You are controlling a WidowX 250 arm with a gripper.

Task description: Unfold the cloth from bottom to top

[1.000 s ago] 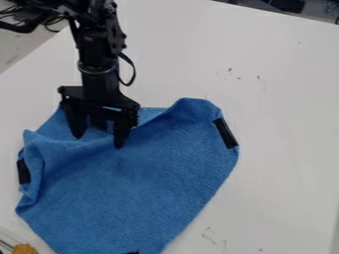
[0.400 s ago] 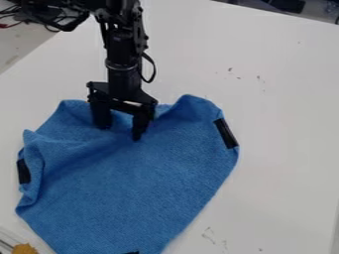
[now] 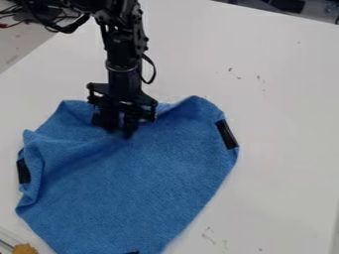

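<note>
A blue cloth lies on the white bench, toward the bench's left edge, which slants across the upper left of the view. The cloth runs down to the bottom of the view. Its upper part is uneven: a rounded corner stands at the upper left, a raised, curled one at the upper right, and a ridge of folds runs from the left side toward the middle. The left side is rumpled and partly turned over.

The black pincer hangs down over the upper part of the cloth, between those two upper corners, with its tips at the folds. Its fingers are narrow set, a slim gap between them; whether any cloth is caught there I cannot tell.

One black strip sits slantwise on the cloth's right edge, and another black strip on its left edge. At the bottom of the view, a small black patch shows at the cloth. Near the cloth's lower left is an orange-brown object, partly cut off. Small dark marks dot the bench beyond the cloth's upper right corner.
</note>
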